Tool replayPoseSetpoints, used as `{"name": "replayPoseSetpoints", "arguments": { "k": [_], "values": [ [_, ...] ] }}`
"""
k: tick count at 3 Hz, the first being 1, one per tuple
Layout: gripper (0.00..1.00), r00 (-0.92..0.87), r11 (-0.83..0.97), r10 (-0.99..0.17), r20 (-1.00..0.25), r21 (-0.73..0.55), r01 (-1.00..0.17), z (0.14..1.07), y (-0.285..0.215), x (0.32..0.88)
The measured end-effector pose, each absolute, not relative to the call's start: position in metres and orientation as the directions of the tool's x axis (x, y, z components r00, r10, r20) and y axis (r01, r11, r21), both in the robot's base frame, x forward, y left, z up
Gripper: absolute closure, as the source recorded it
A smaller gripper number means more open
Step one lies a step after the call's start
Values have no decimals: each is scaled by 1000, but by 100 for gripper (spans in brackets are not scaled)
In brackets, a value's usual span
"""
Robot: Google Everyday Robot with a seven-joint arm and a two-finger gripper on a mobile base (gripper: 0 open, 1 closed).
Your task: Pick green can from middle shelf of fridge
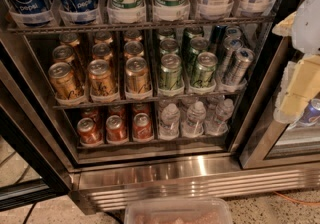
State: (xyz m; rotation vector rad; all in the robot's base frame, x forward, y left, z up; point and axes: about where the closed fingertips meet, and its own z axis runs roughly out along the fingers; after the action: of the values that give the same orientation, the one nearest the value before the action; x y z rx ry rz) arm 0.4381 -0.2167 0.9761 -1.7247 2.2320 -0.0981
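Three wire racks show inside the open fridge (200,173). On the middle shelf (155,99), from the left, stand three lanes of copper-gold cans (101,77), then two lanes of green cans, then slim silver-blue cans (237,66). The nearest green can (170,73) stands upright at the front, near the shelf's centre, in a clear cup. The gripper (299,85) hangs at the far right edge, outside the fridge's dark frame and well apart from the green cans. Its grip is wide open.

The likely trouble lies along the reach inward. The gripper could clip the frame or knock the slim cans, which stand between it and the target. The lanes are tight, so a neighbouring copper-gold can may get nudged. The cup's lip and the rack above leave little room to lift, and a smooth round can may slip from a shallow hold.

The cans are glossy metal cylinders with silver lids. Below are red cans (116,129) and ridged, clear water bottles (195,118). The racks are thin dark wire, and the base panel is ribbed, shiny steel.
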Motion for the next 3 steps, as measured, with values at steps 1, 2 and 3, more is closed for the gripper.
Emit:
{"name": "replayPoseSetpoints", "arguments": {
  "k": [1,2,3],
  "values": [
    [0,-222,274,-951,-217,-253,-928,977,-216,438],
    [0,-226,287,-941,-252,-244,-926,952,-203,432],
    [0,-209,294,-921,-328,-234,-927,908,-169,418]
  ]
}}
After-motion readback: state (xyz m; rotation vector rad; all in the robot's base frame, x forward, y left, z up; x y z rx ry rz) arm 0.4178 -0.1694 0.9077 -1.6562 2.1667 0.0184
